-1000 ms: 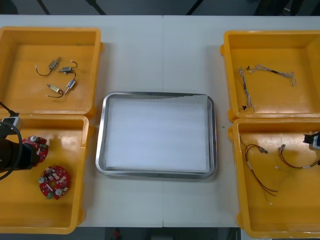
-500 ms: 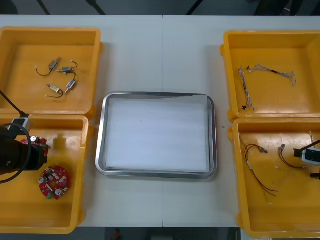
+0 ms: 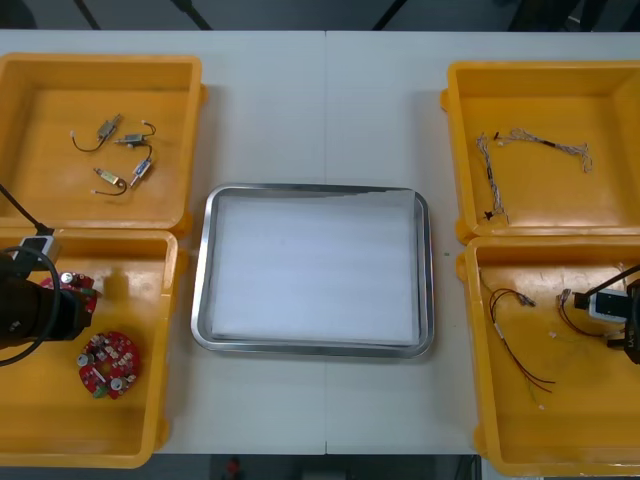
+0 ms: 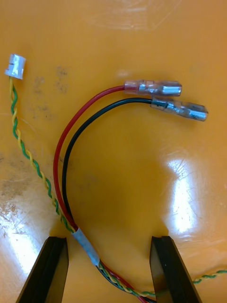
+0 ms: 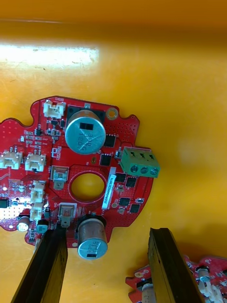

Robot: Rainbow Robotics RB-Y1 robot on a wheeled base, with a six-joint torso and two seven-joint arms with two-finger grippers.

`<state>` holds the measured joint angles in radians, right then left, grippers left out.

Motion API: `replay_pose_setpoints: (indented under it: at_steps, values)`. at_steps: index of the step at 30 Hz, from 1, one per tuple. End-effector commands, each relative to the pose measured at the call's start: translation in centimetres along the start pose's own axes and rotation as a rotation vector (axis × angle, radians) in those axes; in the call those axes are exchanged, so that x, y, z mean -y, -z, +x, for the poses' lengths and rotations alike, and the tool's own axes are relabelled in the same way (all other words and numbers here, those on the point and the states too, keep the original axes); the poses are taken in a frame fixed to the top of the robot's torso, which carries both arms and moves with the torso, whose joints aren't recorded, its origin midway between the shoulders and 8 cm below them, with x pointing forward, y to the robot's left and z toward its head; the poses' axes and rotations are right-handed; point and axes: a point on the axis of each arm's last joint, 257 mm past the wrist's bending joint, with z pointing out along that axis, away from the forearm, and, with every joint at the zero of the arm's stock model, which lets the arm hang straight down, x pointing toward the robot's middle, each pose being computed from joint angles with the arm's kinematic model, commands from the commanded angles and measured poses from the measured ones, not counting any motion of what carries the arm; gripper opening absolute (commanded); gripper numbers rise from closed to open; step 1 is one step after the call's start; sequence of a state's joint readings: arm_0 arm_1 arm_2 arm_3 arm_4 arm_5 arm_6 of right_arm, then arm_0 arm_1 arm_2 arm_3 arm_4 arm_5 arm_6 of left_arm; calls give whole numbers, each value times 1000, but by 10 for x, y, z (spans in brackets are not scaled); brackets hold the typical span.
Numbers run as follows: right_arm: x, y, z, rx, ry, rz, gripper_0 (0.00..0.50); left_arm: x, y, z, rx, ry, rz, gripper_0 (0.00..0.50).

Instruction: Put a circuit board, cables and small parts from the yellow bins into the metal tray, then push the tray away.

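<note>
- Yellow bins flank the metal tray (image 3: 315,188), two on each side. The tray is white inside and holds nothing, so I judge the task to be at its first pick-ups.
- Left gripper (image 5: 108,232): down in the bin left of the tray (image 3: 172,330), on the robot's side. Its fingers stand apart above a round red circuit board (image 5: 101,163), one over the board's edge, the other off it over bare bin floor.
- A second board (image 3: 108,363) lies just beside the first, a little nearer the robot.
- Right gripper (image 4: 108,239): low in the bin right of the tray (image 3: 475,350), also on the robot's side. Its fingers are spread and nothing is clamped.
- Between those fingers runs a cable bundle (image 4: 86,246): red and black leads with sleeved terminals, plus a green-and-yellow twisted pair.
- Untouched: small metal parts (image 3: 120,160) in the bin left of the tray on the far side, and a twisted cable (image 3: 530,140) in the bin right of it on the far side.
- Step in hand, as I read it: both arms lining up grasps, board on the left and cable on the right.
- Next move probably calls for the last bit of descent, then closing. The left needs both fingers bracketing the board's rim, clear of the neighbouring board. The right should pinch at the wrapped joint so that all the strands lift together.
</note>
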<state>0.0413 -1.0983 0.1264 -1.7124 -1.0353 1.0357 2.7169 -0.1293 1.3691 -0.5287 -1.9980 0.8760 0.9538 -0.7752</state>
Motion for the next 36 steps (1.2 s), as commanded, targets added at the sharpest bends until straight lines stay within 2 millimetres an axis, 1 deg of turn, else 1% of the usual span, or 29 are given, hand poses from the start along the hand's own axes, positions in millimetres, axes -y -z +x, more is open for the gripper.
replay_pose_setpoints:
  at_steps: [1, 3, 4, 5, 6, 10, 17, 18, 19, 20, 21, 22, 23, 25, 27, 28, 33, 36]
  values:
    - [5, 5, 9, -32, 17, -1, 500, 4, 1, -7, 8, 44, 13, 486]
    - [4, 5, 11, -41, 22, -4, 500, 3, 0, -6, 4, 51, 13, 479]
    - [5, 6, 12, -43, 24, -3, 500, 4, 0, -6, 3, 54, 15, 461]
    - [6, 6, 14, -48, 27, -1, 500, 3, 0, -6, 4, 53, 15, 427]
    - [8, 7, 16, -53, 29, 3, 500, 3, 0, -6, 3, 53, 14, 412]
    - [6, 6, 23, -63, 12, -3, 500, 2, -1, -6, 3, 56, 14, 407]
    - [4, 6, 26, -71, 11, -13, 496, 0, -3, -2, -7, 58, 9, 398]
    - [5, 6, 25, -68, 10, -11, 386, -1, -3, -2, -7, 59, 8, 393]
    - [2, 5, 25, -69, 10, -17, 214, -1, -3, -2, -7, 59, 8, 378]
    - [3, 5, 24, -67, 10, -16, 137, -1, -3, -2, -7, 61, 8, 361]
    - [4, 6, 24, -65, 8, -14, 57, 0, -3, -2, -8, 59, 9, 326]
    - [3, 5, 24, -64, 8, -16, 16, 0, -3, -1, -10, 57, 10, 294]
    - [4, 6, 24, -63, 6, -15, 0, 0, -3, -1, -9, 58, 9, 240]
    - [4, 6, 23, -60, 5, -15, 0, 0, -4, 0, -11, 56, 8, 133]
    - [5, 6, 21, -58, 7, -14, 0, 0, -4, 0, -9, 57, 10, 74]
    - [7, 7, 21, -57, 6, -10, 0, 0, -3, -1, -7, 57, 9, 58]
    - [17, 11, 15, -46, 6, 3, 0, 0, -4, -1, -7, 53, 9, 28]
    - [26, 17, 12, -40, 0, 12, 0, -1, -3, -2, -5, 51, 8, 13]
